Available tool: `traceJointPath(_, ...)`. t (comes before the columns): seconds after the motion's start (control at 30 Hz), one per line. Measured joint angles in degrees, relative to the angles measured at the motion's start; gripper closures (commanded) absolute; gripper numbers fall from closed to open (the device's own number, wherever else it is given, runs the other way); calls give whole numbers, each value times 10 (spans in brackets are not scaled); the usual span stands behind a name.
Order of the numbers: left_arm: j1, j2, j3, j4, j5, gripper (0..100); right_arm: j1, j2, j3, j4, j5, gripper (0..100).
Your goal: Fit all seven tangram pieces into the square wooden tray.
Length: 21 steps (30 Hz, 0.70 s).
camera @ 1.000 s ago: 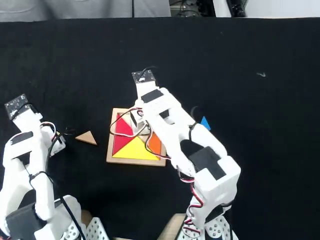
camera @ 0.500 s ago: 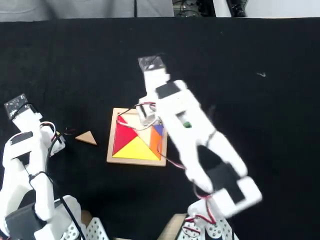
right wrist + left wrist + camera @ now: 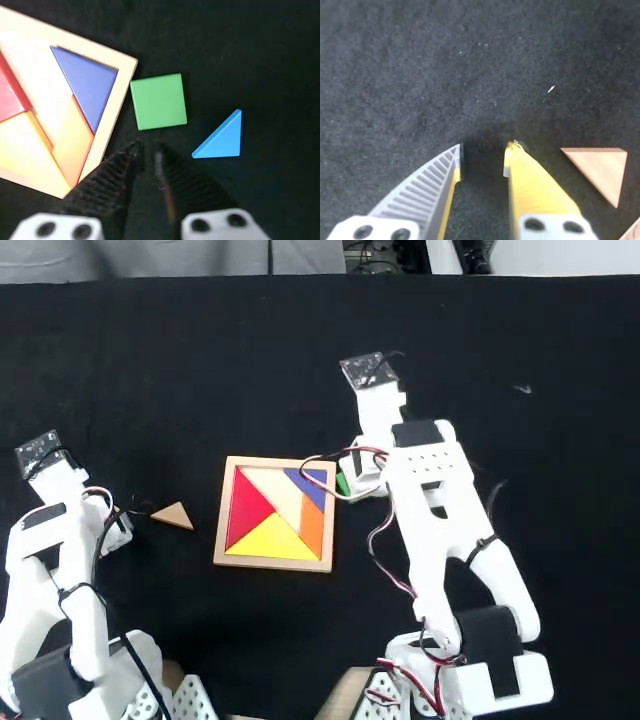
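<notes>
I am hovering the right gripper [image 3: 147, 150] just beside the green square [image 3: 159, 101], jaws barely parted and gripping nothing. The left gripper [image 3: 482, 155] is sitting spread and empty near the tan triangle [image 3: 600, 170]. The tray [image 3: 272, 566] is lying between the arms, part filled, and the blue triangle [image 3: 220, 137] is waiting outside it. I am worrying that the square is lying flat, almost against the tray rim. A descending finger could catch that rim, shove the tray and unsettle the seated pieces. From overhead the right arm is hiding most of the square. I am reading the tray's pale middle as bare wood, but uncertainly.
</notes>
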Motion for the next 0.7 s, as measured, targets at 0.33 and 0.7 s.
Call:
traceJointPath(0.33,0,-1,0,0,-3,847,-104,0,2,0,18,853)
traceJointPath(0.7,-215,-4,-9,50,-60,847,-319,54,-164,4,106,849)
